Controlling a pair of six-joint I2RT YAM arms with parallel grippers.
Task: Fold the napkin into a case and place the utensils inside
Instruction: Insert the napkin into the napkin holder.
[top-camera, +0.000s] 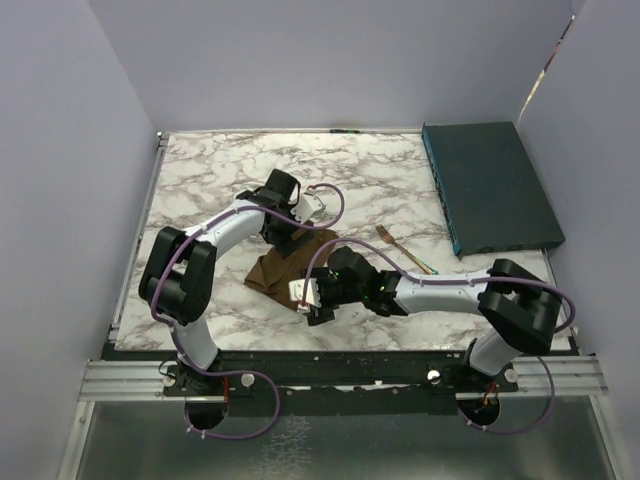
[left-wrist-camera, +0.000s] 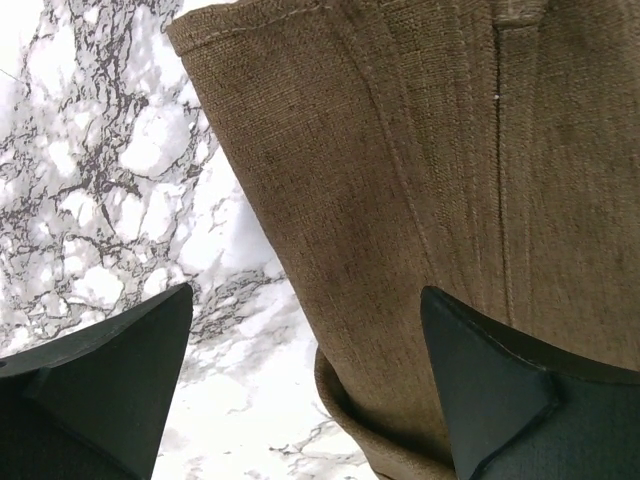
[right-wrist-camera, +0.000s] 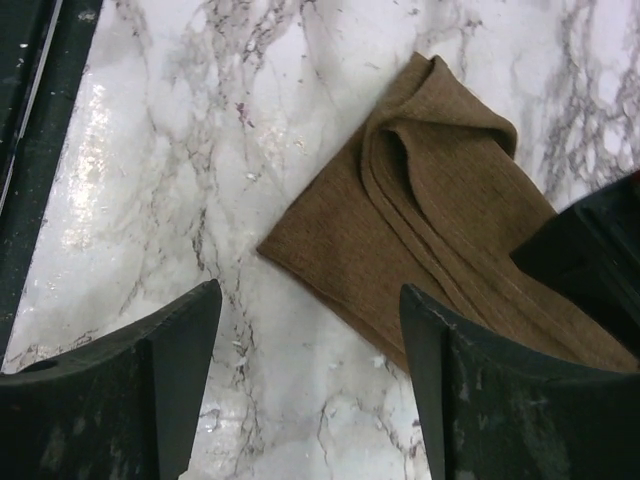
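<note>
folding looks like the step in hand: the napkin (right-wrist-camera: 440, 230) is a multi-layer oblong but not a tidy case yet, w/ one end puffed into a loose loop. left claw (left-wrist-camera: 305, 300) is spread wide, pinching nothing. its right finger hangs over the cloth and its left finger over bare marble top (left-wrist-camera: 90, 180), so the napkin's long edge runs up btwn them and most of the cloth lies ahead and to the right. right claw (right-wrist-camera: 310, 295) is also spread w/ nothing in it, only marble btwn the fingers. the napkin's near corner sits just ahead of the gap, the rest stretching ahead-right.

to do it well: come in low so one finger slides under the whole stack, not just the top ply. take one edge only, and let the other claw pin the far part so the layers don't skid on the slick stone. flatten the puffed end before creasing, else the pocket mouth prob ends up crooked.

materials: coarse brown weave, linen-like, matte, w/ stitched hem lines and a curled lip near the left claw's right finger. it looks limp, prob holds soft creases only. marble top is glossy, white w/ grey veins. fork (top-camera: 405, 252) is thin coppery metal, lying behind the right claw beside its forearm, well apart from the cloth. teal box (top-camera: 490, 185) sits beyond it, flat, hard-edged.
</note>
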